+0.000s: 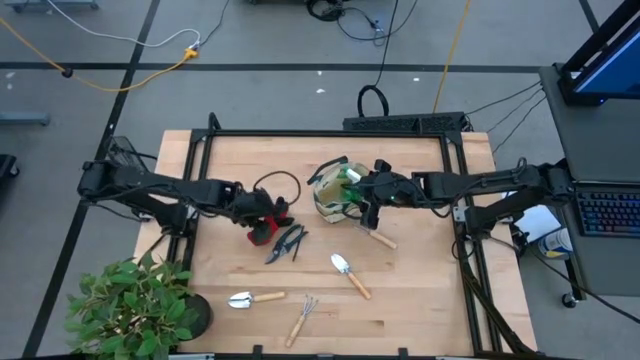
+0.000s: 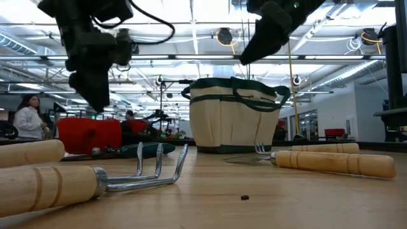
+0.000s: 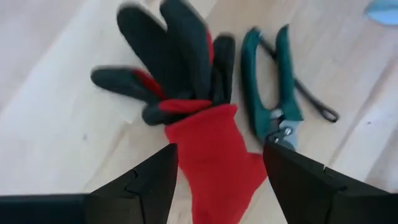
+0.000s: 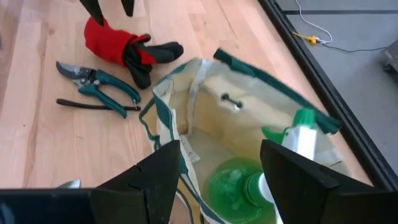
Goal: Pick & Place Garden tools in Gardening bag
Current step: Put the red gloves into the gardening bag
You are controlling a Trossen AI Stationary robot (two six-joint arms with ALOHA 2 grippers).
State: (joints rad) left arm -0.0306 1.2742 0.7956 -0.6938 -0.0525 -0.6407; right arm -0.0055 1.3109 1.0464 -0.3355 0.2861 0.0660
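Directly below the spread left tool (image 3: 214, 180), the red glove (image 3: 214, 155) should be pinched at its cuff.

Left claw (image 1: 258, 212) over red glove (image 1: 268, 226), right claw (image 1: 360, 195) over gardening bag (image 1: 330, 195) (both claws spread).

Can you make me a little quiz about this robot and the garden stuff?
1. True or false: the spray bottle is already inside the bag.
2. What lies right under the left claw? A) the red glove B) a trowel C) the rake
3. Fill in: the green shears lie on the table beside the ____.

Key: 1 true. 2 A. 3 glove.
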